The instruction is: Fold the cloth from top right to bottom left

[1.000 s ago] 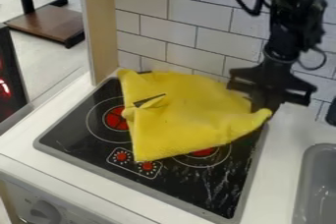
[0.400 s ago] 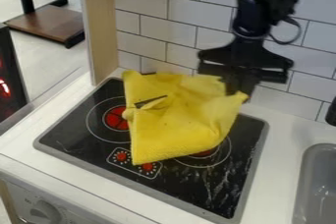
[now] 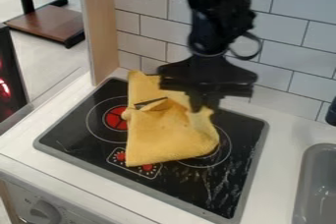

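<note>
Cloth (image 3: 167, 139), yellow, one: rumpled, partly folded, on the black stovetop (image 3: 220, 196), covering parts of its rings. Hand (image 3: 199, 107), black: above, clamped on the cloth's raised right corner. Stovetop set in white surface (image 3: 279, 164); grey sink (image 3: 322, 183) at right; tiled wall (image 3: 279, 80) behind.
</note>
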`<state>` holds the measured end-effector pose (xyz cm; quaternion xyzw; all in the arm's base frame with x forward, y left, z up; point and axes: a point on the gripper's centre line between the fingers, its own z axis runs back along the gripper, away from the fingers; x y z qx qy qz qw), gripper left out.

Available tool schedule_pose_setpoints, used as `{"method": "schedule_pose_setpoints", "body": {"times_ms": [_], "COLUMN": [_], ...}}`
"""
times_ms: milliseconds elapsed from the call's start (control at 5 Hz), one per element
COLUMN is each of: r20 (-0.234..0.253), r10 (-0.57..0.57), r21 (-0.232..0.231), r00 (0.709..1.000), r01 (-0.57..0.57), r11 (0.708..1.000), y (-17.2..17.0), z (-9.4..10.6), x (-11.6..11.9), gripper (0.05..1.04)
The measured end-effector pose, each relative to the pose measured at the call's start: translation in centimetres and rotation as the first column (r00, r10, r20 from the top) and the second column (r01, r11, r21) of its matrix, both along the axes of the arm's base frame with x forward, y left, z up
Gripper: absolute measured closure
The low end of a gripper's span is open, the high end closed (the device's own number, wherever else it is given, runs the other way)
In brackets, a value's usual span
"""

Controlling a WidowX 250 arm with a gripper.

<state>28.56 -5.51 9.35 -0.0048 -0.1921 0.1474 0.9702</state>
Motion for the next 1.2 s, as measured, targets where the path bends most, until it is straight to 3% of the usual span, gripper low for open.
{"method": "schedule_pose_setpoints", "body": {"times_ms": [200,600,800,1200], "r20": [-0.012,0.008,-0.029,-0.075], "r10": [0.072,0.129,0.117,0.158], "r21": [0.009,0.044,0.077,0.027], "r00": [0.997,0.992,0.993,0.985], "r01": [-0.072,-0.129,-0.115,-0.156], "r11": [0.997,0.991,0.990,0.987], "y": [2.3,6.2,6.6,6.6], "z": [-1.6,-4.3,-6.5,-6.5], "x": [-1.0,-1.7,-1.7,-2.1], "gripper": [1.033,1.033,1.009,0.656]}}
